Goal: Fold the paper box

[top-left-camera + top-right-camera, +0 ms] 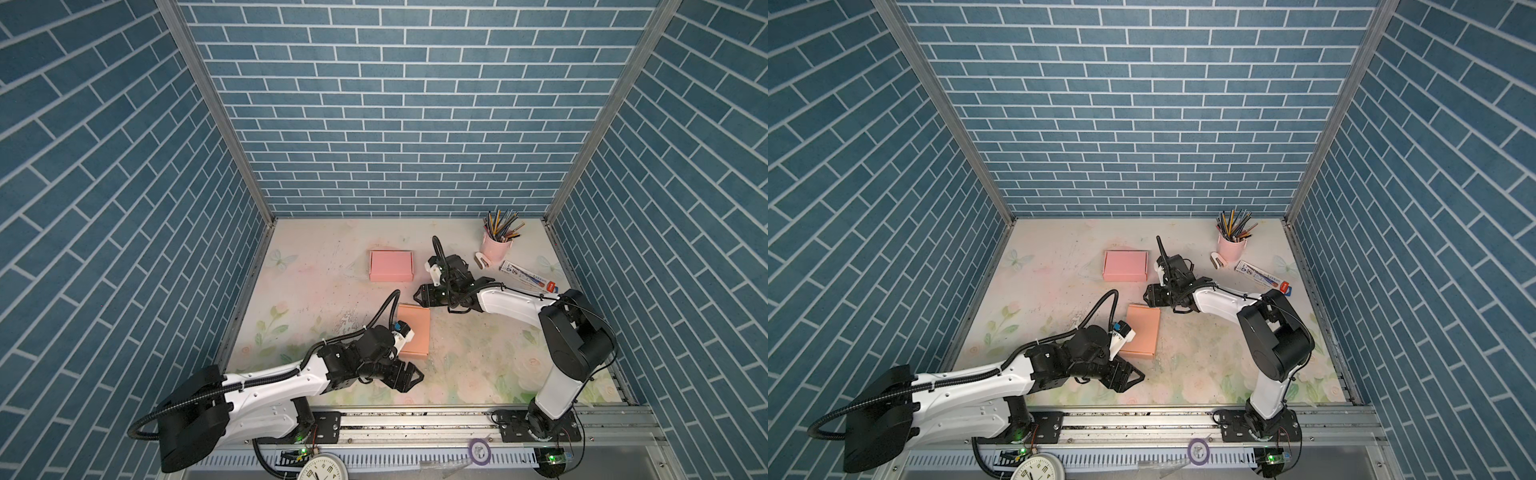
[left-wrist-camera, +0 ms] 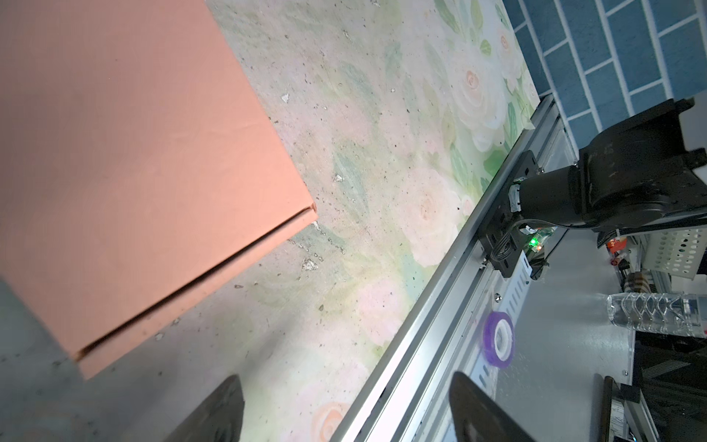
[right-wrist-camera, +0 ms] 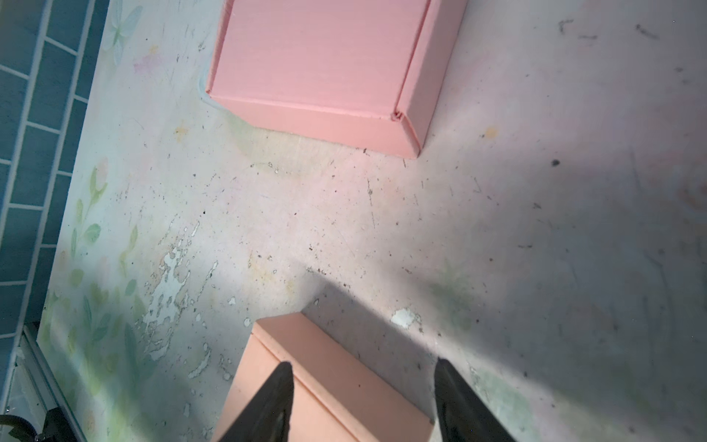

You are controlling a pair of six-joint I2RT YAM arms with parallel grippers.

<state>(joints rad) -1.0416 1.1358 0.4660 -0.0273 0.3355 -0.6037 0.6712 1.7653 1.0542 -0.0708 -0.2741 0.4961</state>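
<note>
An orange paper box [image 1: 413, 330] [image 1: 1143, 330] lies shut and flat mid-table. It fills one side of the left wrist view [image 2: 134, 172]. My left gripper [image 1: 415, 376] [image 1: 1138, 376] [image 2: 344, 382] hangs open near the box's front edge, with only table between its fingers. My right gripper [image 1: 417, 296] [image 1: 1147, 296] [image 3: 362, 363] is open just above the box's far edge. One finger overlaps the box's corner [image 3: 325, 382] and the other is over bare table. A second, pink paper box [image 1: 390, 266] [image 1: 1124, 266] [image 3: 317, 69] sits shut farther back.
At the back right stand a pink cup of pencils [image 1: 496, 245], a small white stapler [image 1: 483, 259] and a flat printed packet [image 1: 525, 276]. The metal rail [image 1: 415, 419] runs along the front edge, with a purple tape roll [image 2: 499, 340] and a clock [image 1: 322, 467] beyond it.
</note>
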